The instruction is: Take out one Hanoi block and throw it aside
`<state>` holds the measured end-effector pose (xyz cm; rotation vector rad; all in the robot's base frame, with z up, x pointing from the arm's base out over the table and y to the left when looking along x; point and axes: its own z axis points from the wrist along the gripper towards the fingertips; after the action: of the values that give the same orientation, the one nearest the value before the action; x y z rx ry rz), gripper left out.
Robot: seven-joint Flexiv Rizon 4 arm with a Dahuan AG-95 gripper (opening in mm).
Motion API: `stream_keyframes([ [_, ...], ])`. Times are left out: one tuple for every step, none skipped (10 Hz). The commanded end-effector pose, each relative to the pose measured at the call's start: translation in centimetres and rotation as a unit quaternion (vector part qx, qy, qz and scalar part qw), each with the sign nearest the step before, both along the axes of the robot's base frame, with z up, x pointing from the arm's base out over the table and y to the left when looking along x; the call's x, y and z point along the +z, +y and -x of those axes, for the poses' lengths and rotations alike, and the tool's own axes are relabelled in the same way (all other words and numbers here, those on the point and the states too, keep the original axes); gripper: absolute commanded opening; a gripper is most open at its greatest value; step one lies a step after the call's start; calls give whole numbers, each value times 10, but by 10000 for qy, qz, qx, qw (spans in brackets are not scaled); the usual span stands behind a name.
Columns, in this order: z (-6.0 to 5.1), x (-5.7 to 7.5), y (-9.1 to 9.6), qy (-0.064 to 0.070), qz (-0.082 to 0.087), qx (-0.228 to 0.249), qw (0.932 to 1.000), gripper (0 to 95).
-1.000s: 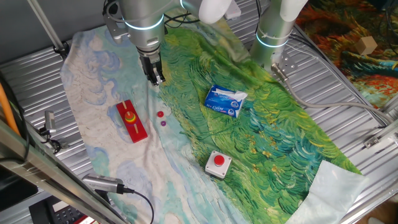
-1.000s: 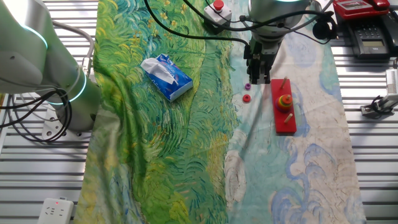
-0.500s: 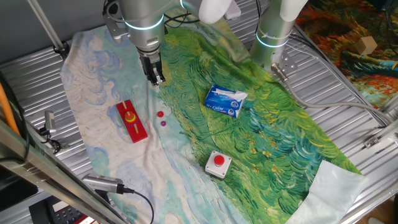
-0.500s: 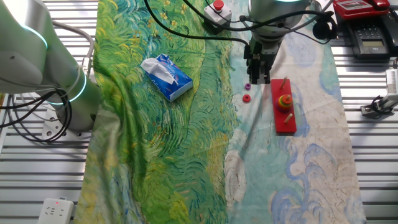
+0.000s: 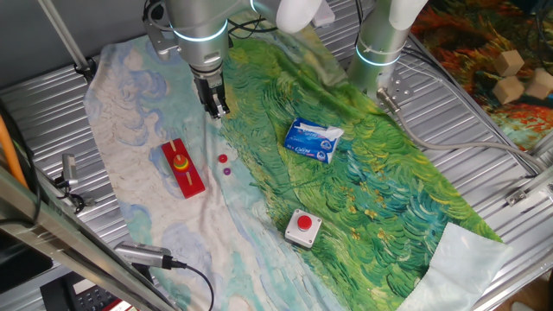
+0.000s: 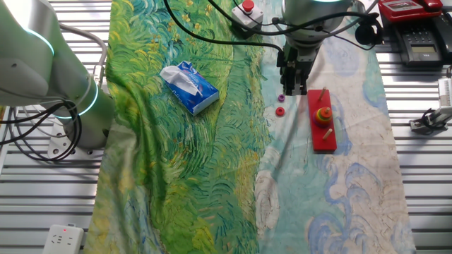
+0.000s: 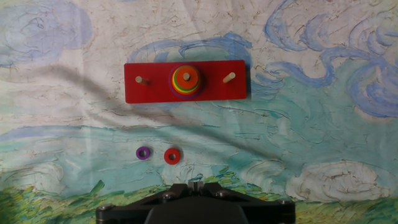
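Note:
The Hanoi block, a tiny orange-red disc, lies flat on the cloth next to a tiny purple disc. Both lie off the red base, which carries a stack of discs on its middle peg. The block also shows in both fixed views. My gripper hangs above the cloth a little short of the block, with its jaws together and nothing between them. It shows in both fixed views.
A blue tissue pack lies on the green part of the cloth. A box with a red button stands on the cloth. A second arm stands at the back. A black handset lies beside the cloth.
The arm, the base and both loose discs have not moved. More tan blocks now show at the far right edge of one fixed view, off the table.

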<state>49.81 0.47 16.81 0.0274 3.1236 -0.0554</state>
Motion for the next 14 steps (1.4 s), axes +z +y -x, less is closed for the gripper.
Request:
stream_keyframes([
  [0,0,0,-9,0,3,10000,0],
  [0,0,0,-7,-1,-6,10000,0],
  [0,0,0,-8,-1,-22,10000,0],
  [1,0,0,-9,-1,-35,10000,0],
  [1,0,0,-7,-5,-42,10000,0],
  [1,0,0,-6,-18,-35,10000,0],
  [1,0,0,-4,-19,-32,10000,0],
  [1,0,0,-5,-16,18,10000,0],
  [1,0,0,-5,-16,18,10000,0],
  [1,0,0,-8,-16,62,10000,0],
  [1,0,0,-10,-16,83,10000,0],
  [1,0,0,-11,-17,98,9999,0],
  [1,0,0,-11,-17,98,9999,0],
  [1,0,0,-11,-16,92,10000,0],
])
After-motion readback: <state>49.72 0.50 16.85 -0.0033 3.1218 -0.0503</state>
